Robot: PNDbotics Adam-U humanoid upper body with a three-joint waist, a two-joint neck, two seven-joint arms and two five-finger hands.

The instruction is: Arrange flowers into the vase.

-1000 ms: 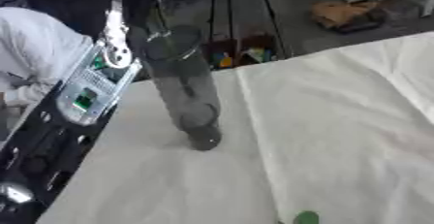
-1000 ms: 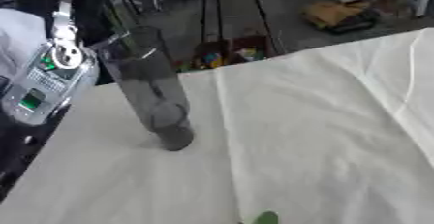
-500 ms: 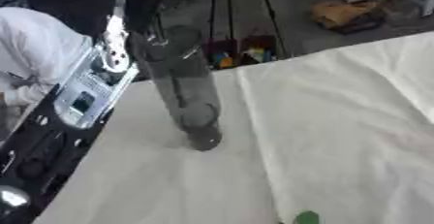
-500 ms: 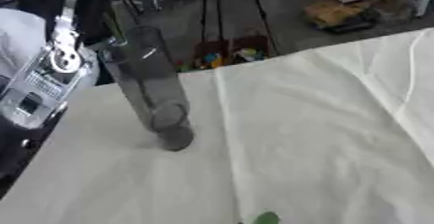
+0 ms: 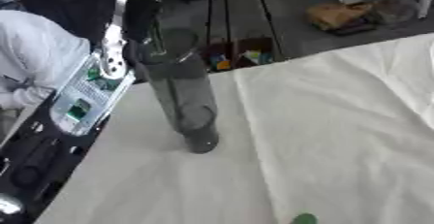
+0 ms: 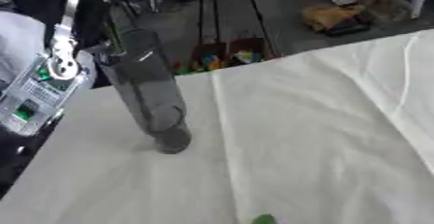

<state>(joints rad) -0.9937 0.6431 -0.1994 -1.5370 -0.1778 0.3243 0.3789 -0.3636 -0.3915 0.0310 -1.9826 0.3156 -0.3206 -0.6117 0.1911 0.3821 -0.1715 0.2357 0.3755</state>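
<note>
Dipping barely deeper, the green stem [image 5: 146, 19] is entering the vase [image 5: 185, 102] beneath the left hand. The hand is only partly in view, so I cannot tell its grip.

My tall smoky clear glass vase [image 5: 182, 97] looks smooth and glossy; the white cloth table cover [image 6: 322, 136] beneath is matt and creased.

White-clothed table [image 5: 339, 136], glass vase [image 5: 179, 97], green bit [image 5: 303, 218]

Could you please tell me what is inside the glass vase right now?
A thin green stem seems to enter the vase at its mouth. Its lower part shows dark through the glass; the stem's top is cut off.
</note>
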